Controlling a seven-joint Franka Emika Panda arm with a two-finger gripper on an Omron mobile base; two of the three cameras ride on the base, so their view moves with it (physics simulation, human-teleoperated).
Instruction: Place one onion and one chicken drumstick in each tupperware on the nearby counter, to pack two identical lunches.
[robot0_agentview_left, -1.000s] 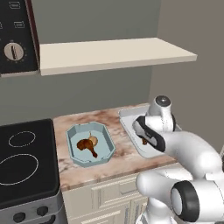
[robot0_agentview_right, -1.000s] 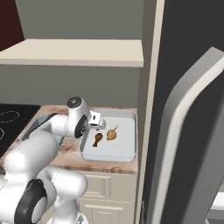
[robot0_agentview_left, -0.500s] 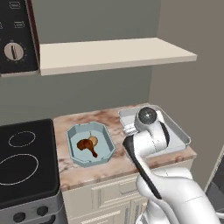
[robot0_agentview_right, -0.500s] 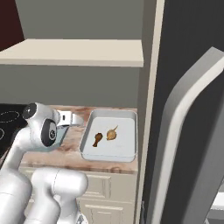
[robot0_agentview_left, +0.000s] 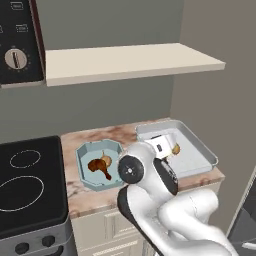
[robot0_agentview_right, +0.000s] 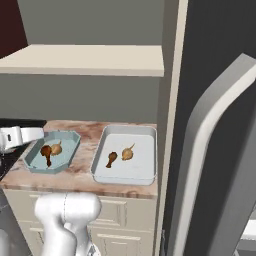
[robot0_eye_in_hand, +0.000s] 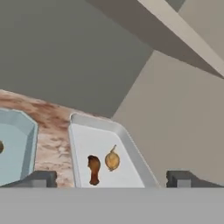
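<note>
Both lunches are looking packed. On the bench (robot0_agentview_right: 80, 177), taking the grey tub (robot0_agentview_right: 145, 170) as the landmark, the blue tub (robot0_agentview_right: 67, 150) is sitting just to its left, with bare marbled stone between them. Inside the grey tub a drumstick (robot0_agentview_right: 111, 159) and an onion (robot0_agentview_right: 127, 153) are lying side by side near its middle, close together, though whether they are touching is too fine to tell; the hand view is showing the same pair, drumstick (robot0_eye_in_hand: 93, 169) left of onion (robot0_eye_in_hand: 112, 160). The blue tub is likewise holding a drumstick (robot0_agentview_left: 99, 167) and an onion (robot0_agentview_left: 105, 160), the onion resting against the drumstick's upper end. The gripper (robot0_eye_in_hand: 109, 178) is hanging above the bench, looking down toward the grey tub from its near side, with its jaws spread as wide as they go and nothing between them. Judging by this, the placing steps are finished and the step in hand is the retreat from the grey tub. The next move is calling for little more than lifting the arm clear without brushing either tub's rim, and keeping under the shelf (robot0_agentview_left: 130, 62) that is overhanging the grey tub.
</note>
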